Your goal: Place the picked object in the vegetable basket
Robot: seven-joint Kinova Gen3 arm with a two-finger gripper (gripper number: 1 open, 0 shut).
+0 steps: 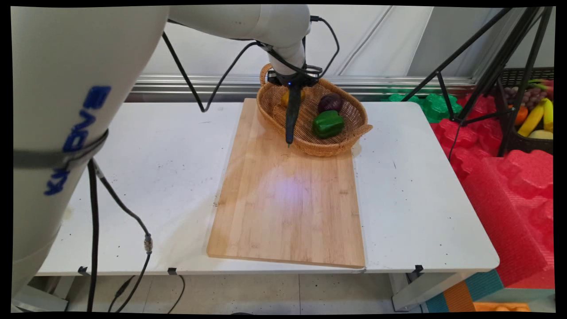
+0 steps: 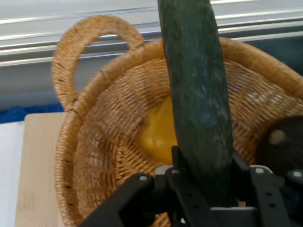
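Note:
My gripper hangs over the left part of a wicker basket and is shut on a long dark green cucumber. The cucumber points down at a slant, its tip level with the basket's near rim. In the hand view the cucumber rises from between the fingers of the gripper and covers part of the basket. Inside the basket lie a green bell pepper, a dark purple vegetable and a yellow fruit. The yellow fruit sits just behind the cucumber.
The basket stands on the far end of a wooden cutting board on the white table. Right of the table are red foam mats, a black tripod and a dark crate of toy fruit.

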